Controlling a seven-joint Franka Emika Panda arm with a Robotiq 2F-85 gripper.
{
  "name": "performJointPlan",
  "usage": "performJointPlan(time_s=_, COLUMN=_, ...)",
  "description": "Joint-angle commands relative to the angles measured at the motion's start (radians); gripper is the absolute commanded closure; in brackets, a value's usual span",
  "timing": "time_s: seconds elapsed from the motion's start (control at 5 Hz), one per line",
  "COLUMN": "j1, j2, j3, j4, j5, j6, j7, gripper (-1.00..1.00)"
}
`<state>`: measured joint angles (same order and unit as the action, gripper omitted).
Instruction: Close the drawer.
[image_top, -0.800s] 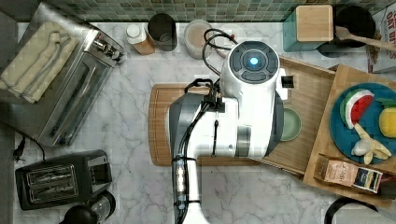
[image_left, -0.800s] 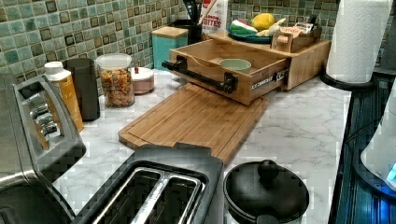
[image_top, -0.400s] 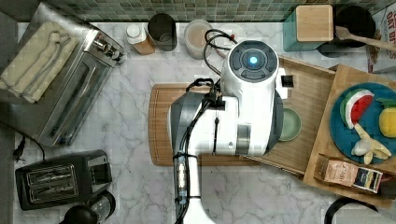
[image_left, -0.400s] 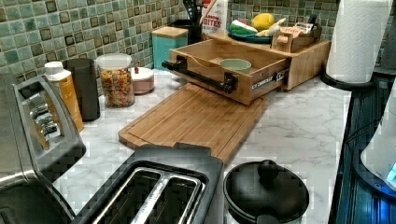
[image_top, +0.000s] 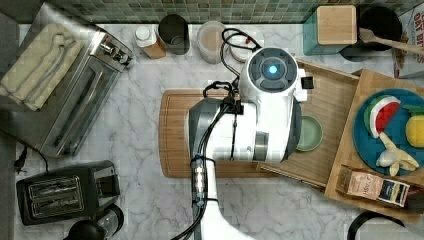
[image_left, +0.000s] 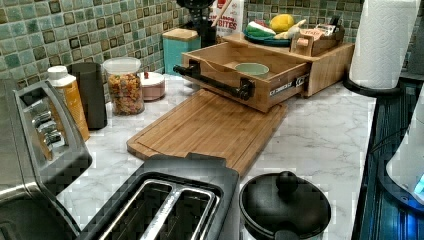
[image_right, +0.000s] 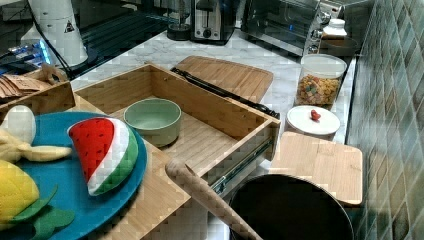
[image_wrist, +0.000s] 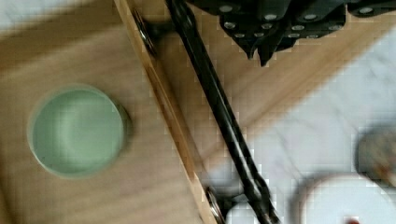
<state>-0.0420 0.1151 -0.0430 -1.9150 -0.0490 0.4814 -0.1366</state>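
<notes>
The tool (image_wrist: 261, 55) hangs above the cutting board (image_wrist: 299, 65), just on the outer side of the drawer's black handle bar (image_wrist: 219, 116), its dark fingertips (image_wrist: 256, 46) drawn close together with nothing between them. The tips do not touch the bar.

The drawer (image_top: 332, 107) stands pulled well out of the wooden box (image_left: 327, 62), its front panel overhanging the far end of the cutting board (image_left: 210, 127). In the top view the white arm (image_top: 265, 120) covers the drawer's front edge and part of its floor. A green bowl (image_top: 309, 133) sits on the drawer floor, inside the front wall and near its middle.

The drawer's long axis runs parallel with its handle bar (image_left: 212, 80); in the top view that is roughly top to bottom, slightly skewed. Its open front faces the top view's left, toward the cutting board (image_top: 175, 135). In the right view the metal side runner (image_right: 240, 167) is exposed beneath the drawer wall.

Against the earlier top view, the arm has shifted slightly toward the top view's upper edge. The drawer, bowl and cutting board lie as they did.

On the box top rests a blue plate (image_right: 75, 200) carrying a watermelon slice (image_right: 105, 150). The box stands on the marble desk (image_left: 320, 140).
</notes>
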Motion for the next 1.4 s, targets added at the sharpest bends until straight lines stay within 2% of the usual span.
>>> performJointPlan(time_s=0.2, j1=0.066, j2=0.004, j3=0.046, j4=-0.078, j5=-0.02, j6=0.071, j7=0.022, gripper=1.0)
performJointPlan(time_s=0.6, j1=0.067, j2=0.086, j3=0.03, j4=-0.083, j5=-0.063, j6=0.208, j7=-0.128, gripper=1.0)
performJointPlan(time_s=1.2, j1=0.074, j2=0.253, j3=0.019, j4=0.078, j5=-0.138, j6=0.136, j7=-0.112, gripper=1.0)
performJointPlan(time_s=1.4, j1=0.082, j2=0.25, j3=0.006, j4=0.034, j5=-0.173, j6=0.2, j7=-0.09, gripper=1.0)
